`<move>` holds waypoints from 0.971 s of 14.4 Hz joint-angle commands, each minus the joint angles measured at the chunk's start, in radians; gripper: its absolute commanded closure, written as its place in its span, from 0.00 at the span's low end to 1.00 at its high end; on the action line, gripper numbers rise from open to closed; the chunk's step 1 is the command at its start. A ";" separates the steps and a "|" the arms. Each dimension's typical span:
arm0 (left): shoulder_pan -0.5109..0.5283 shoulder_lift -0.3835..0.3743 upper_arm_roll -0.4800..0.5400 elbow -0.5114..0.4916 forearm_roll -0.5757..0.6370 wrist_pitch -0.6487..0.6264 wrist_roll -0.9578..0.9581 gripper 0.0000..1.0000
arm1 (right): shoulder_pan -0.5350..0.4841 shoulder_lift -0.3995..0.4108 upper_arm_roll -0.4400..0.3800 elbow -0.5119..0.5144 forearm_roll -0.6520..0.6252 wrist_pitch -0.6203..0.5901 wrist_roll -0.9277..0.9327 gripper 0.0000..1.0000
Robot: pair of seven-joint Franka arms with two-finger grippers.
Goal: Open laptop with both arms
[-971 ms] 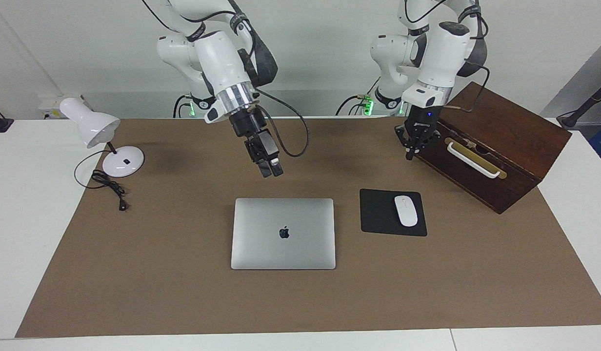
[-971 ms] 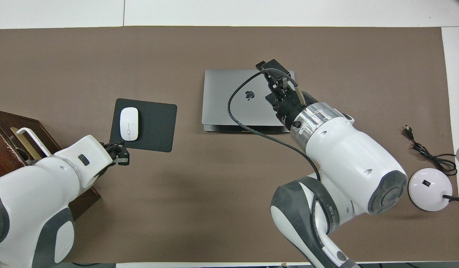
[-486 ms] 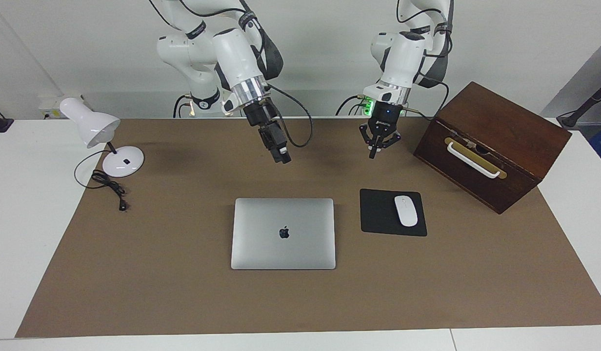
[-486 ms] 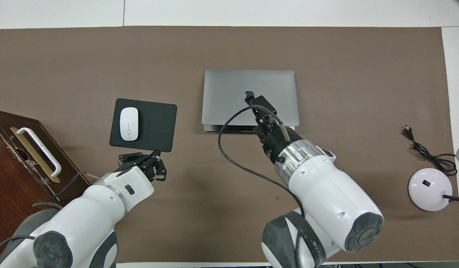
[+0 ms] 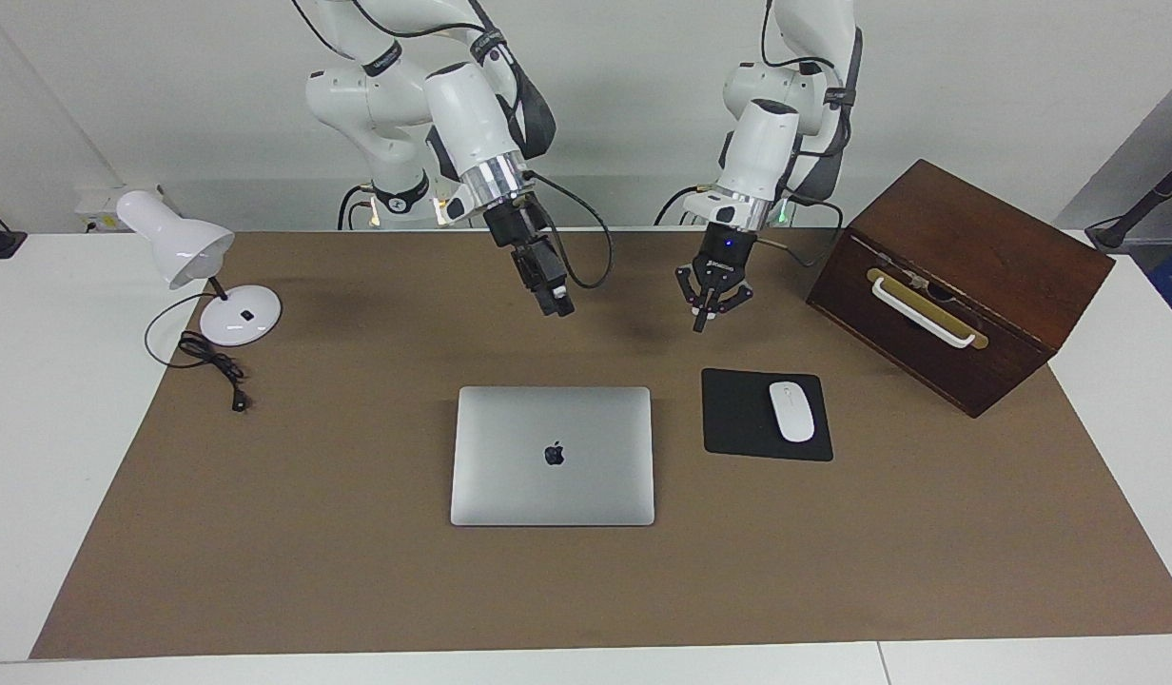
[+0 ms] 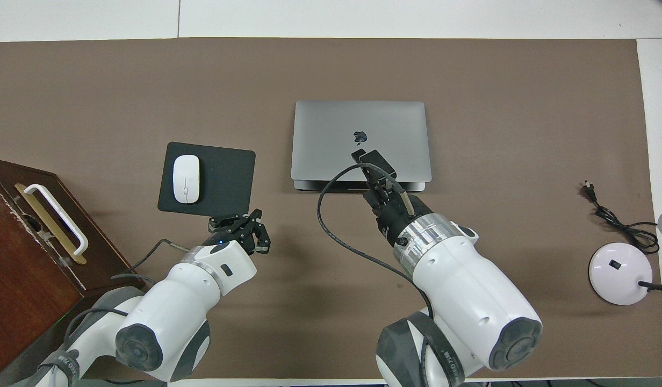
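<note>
The laptop (image 5: 553, 455) (image 6: 360, 140) lies closed and flat mid-table, silver lid up with the dark logo showing. My right gripper (image 5: 559, 309) (image 6: 359, 155) hangs tilted in the air over the mat by the laptop's robot-side edge, touching nothing. My left gripper (image 5: 699, 326) (image 6: 238, 226) hangs over the mat by the corner of the black mousepad (image 5: 743, 415) (image 6: 223, 180), fingertips together, links splayed, holding nothing. Both arms are clear of the laptop.
A white mouse (image 5: 791, 411) (image 6: 186, 171) rests on the mousepad. A dark wooden box (image 5: 962, 285) (image 6: 19, 236) with a white handle stands at the left arm's end. A white desk lamp (image 5: 201, 266) (image 6: 621, 273) and its cable lie at the right arm's end.
The right gripper drew back from over the laptop's lid toward its robot-side edge. The left gripper swung away from the wooden box to beside the mousepad. The laptop stayed put.
</note>
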State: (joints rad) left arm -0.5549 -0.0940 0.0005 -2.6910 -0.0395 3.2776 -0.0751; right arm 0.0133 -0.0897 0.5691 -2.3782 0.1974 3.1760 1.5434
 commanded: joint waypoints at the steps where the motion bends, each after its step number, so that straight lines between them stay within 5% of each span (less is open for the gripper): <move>1: -0.022 0.052 0.012 0.008 -0.011 0.088 -0.005 1.00 | 0.007 0.010 0.008 -0.030 0.025 0.050 0.014 0.00; 4: -0.056 0.126 0.012 0.008 -0.013 0.200 -0.003 1.00 | 0.007 0.045 0.008 -0.030 0.025 0.073 0.014 0.00; 14: -0.137 0.284 0.016 0.151 -0.097 0.224 0.000 1.00 | 0.005 0.156 0.005 -0.012 0.024 0.081 -0.031 0.00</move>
State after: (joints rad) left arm -0.6712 0.1446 0.0019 -2.5778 -0.1162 3.4778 -0.0772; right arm 0.0201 0.0360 0.5687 -2.3986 0.1977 3.2270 1.5444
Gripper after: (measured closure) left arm 0.991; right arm 0.000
